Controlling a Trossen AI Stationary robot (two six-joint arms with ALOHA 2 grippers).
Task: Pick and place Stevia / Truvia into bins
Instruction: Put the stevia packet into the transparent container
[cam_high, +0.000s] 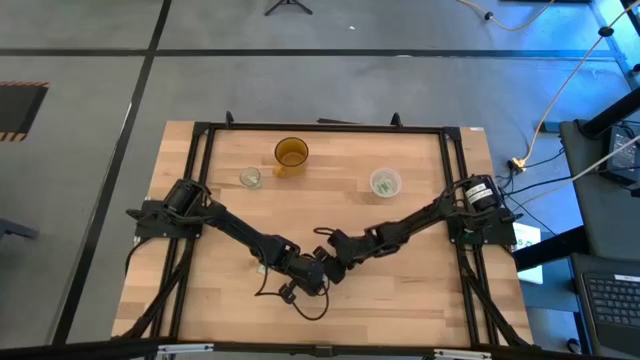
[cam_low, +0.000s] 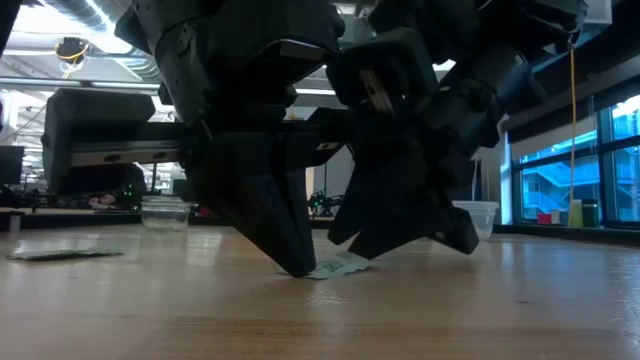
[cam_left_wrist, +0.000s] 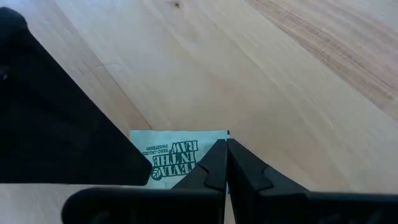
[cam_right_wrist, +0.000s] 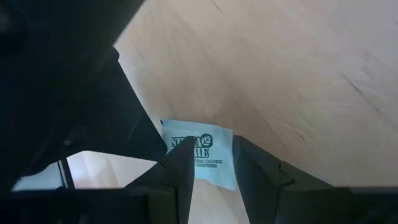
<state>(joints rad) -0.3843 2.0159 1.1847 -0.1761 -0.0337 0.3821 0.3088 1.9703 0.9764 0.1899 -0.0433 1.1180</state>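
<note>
Both tools met over one Stevia packet (cam_left_wrist: 174, 152) lying flat on the surface, near the middle of its front edge. My left tool (cam_left_wrist: 225, 163) had its fingers pressed together on the packet; my right tool (cam_right_wrist: 210, 167) stood apart, straddling it. I judged the paper featherlight, limp and slippery, best pinched at a lifted edge.

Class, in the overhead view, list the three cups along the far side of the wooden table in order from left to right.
Small clear glass-like cup → larger amber-brown cup → wider translucent plastic cup holding green-printed packets.
</note>
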